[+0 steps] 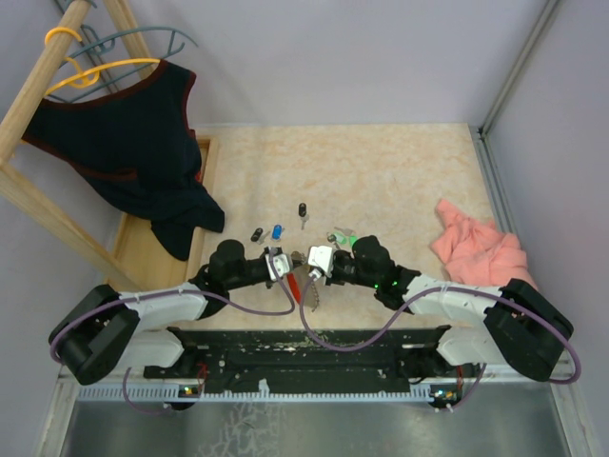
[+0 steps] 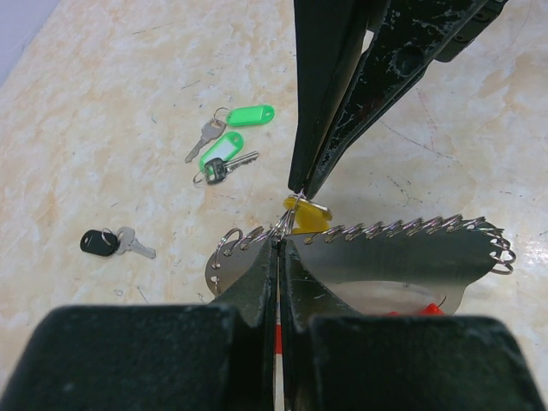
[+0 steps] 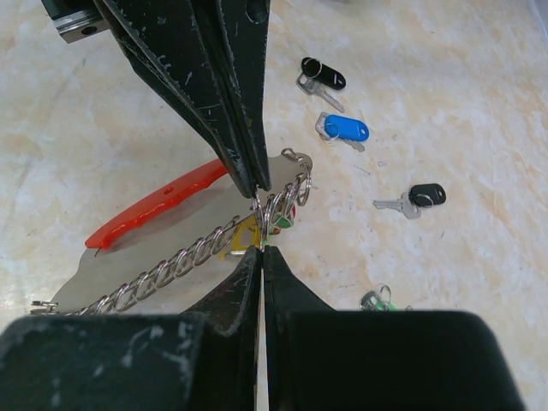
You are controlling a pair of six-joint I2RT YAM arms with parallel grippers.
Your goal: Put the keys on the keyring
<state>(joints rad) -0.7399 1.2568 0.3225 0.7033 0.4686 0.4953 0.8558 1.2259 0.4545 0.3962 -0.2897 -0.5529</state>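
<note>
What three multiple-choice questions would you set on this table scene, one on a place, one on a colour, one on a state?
1. Where does the pink cloth lie?
A) at the right edge of the table
B) on the hanger
C) under the keyring

2. What colour is the key tag at the keyring?
A) blue
B) yellow
C) black

3. How do the left gripper and the right gripper stand?
A) both wide open
B) only the left open
C) both shut

Answers:
1 A, the top view shows it at the right edge.
2 B, a yellow tag sits against the keyring.
3 C, each wrist view shows its tips pressed together.
</note>
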